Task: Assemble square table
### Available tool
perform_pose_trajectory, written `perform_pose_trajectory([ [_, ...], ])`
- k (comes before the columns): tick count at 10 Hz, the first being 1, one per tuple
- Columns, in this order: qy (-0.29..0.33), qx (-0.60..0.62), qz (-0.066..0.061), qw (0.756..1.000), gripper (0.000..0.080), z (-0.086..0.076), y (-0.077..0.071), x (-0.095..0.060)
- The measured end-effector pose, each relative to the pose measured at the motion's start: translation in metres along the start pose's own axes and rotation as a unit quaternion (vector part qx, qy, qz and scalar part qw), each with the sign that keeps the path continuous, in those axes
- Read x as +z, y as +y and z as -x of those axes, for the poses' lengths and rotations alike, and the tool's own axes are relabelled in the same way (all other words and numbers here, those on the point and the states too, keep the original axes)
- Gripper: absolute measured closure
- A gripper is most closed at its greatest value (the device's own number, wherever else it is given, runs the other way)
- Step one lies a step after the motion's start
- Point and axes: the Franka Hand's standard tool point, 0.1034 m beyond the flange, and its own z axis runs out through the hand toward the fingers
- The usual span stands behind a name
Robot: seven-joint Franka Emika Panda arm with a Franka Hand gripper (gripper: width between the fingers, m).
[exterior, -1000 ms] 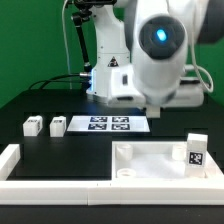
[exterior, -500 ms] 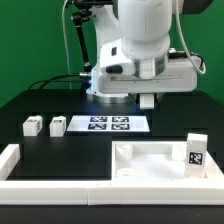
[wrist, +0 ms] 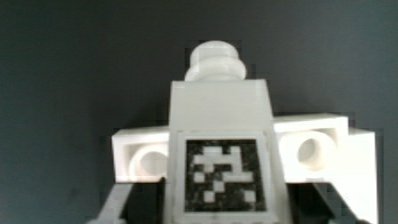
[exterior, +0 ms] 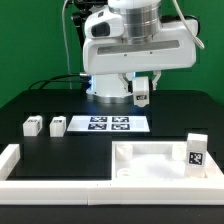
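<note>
We lose the large white plastic square tray-like top [exterior: 150, 160] past the exterior view's right edge. The small white plastic leg [wrist: 217, 120] between the jaws is in clear view; we can see its tag pattern.

No words or numbers are readable; black-and-white tags [wrist: 221, 172] mark each leg [wrist: 221, 105] and the marker board [exterior: 105, 124].

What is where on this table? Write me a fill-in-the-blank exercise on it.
1. The claw grips a white ___.
2. ___ legs lie at the exterior view's left of the marker board.
3. An upright leg stands at the top's end on the exterior view's ___.
Missing: leg; two; right.
</note>
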Motion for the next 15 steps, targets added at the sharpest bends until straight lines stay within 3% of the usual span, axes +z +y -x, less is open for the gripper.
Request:
perform_pose_trajectory([
  [1,0.021,-0.001,0.002,1.0,0.0509,0.003,0.0,0.005],
  [4,0.16,-0.003,0.013,0.987,0.0509,-0.009,0.005,0.002],
  [5,0.171,-0.012,0.019,0.985,0.0509,-0.016,0.009,0.003],
  [6,0.21,-0.015,0.026,0.977,0.0509,-0.042,0.012,-0.009],
  [7,0.268,-0.039,0.044,0.962,0.0509,-0.069,0.013,-0.026],
  [9,0.327,-0.029,0.046,0.944,0.0509,-0.074,0.016,-0.036],
  [10,0.363,-0.032,0.057,0.93,0.0509,-0.073,0.02,-0.035],
  [13,0.363,-0.032,0.059,0.929,0.0509,-0.072,0.022,-0.03],
  [15,0.358,-0.029,0.068,0.931,0.0509,-0.082,0.031,-0.013],
])
